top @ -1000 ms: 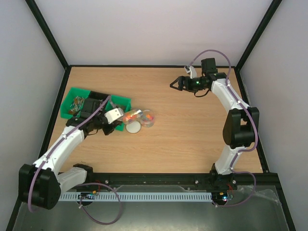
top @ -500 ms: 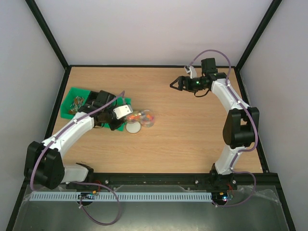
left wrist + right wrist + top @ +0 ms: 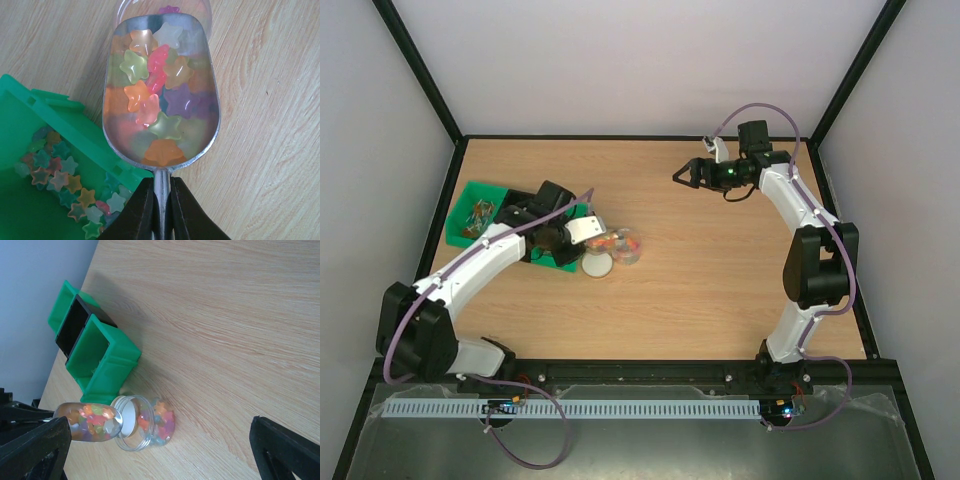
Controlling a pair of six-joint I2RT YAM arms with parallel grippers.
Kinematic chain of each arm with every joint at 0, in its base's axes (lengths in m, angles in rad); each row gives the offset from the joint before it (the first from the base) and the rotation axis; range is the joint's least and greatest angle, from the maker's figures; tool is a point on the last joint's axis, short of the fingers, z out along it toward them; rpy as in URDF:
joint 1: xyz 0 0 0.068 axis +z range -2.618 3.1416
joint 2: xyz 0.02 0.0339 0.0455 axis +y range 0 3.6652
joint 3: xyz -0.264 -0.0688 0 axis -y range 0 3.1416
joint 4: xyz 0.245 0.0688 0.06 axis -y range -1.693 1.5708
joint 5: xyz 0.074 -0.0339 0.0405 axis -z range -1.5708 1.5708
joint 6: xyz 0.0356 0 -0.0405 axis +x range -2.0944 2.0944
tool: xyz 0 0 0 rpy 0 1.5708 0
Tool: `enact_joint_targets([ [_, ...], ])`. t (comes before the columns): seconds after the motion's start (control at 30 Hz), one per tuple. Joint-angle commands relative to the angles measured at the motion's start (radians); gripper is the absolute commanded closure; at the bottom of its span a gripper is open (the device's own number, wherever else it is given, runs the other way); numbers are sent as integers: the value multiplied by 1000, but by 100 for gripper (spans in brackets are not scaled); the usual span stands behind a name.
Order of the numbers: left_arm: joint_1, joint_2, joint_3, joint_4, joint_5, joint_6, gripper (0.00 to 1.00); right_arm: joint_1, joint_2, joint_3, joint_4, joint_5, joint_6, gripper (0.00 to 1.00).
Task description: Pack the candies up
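Left pincer (image 3: 161,184), clamped on the scoop (image 3: 197,152) handle, holds candies (image 3: 150,75) at the jar (image 3: 131,447) rim.

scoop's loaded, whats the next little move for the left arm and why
Probably tip the scoop forward so it pours. The left gripper is clamped on its handle, the scoop is full of star candies, and its tip sits right at the open jar mouth, so a tilt should slide them in.
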Motion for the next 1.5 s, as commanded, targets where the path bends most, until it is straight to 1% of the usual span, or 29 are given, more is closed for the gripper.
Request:
enact_joint_targets([
  [0.0,-16,25,51,-73,-22,9,98,1,-19,-5,-6,-27,-1,1],
  [0.17,-28,33,61,-87,-34,17,98,1,-20,-8,-5,-27,-1,1],
  [0.6,-78,114,181,-193,-78,-2,98,1,-22,-8,-11,-27,-7,1],
  [0.97,-109,155,239,-239,-132,-20,98,0,-11,7,-11,-34,-12,1],
  [1.3,-112,148,262,-274,-152,-13,98,1,4,22,16,-35,-25,1],
  [1.4,-113,139,261,-275,-158,-20,98,0,24,36,32,-31,-28,1],
  [1.47,-114,137,262,-280,-164,-26,98,0,40,77,47,-33,-24,1],
])
